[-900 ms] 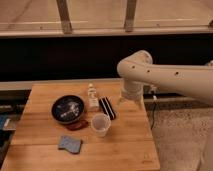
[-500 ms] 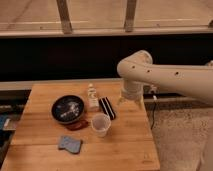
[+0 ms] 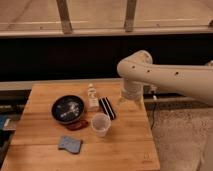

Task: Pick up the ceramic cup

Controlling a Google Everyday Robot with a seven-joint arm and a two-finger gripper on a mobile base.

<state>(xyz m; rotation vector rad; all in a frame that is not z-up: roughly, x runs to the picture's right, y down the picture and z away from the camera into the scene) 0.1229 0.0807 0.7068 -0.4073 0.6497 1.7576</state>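
Approach step: my tool (image 3: 123, 101) hangs above the worktop's (image 3: 131, 146) right rear, grip partly open; next, I bring it across and down onto the ceramic cup (image 3: 100, 124).

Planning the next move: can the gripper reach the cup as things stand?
Probably yes. The gripper hangs above the table, behind and to the right of the cup. The cup stands uncovered from above; only a low black block lies between them.
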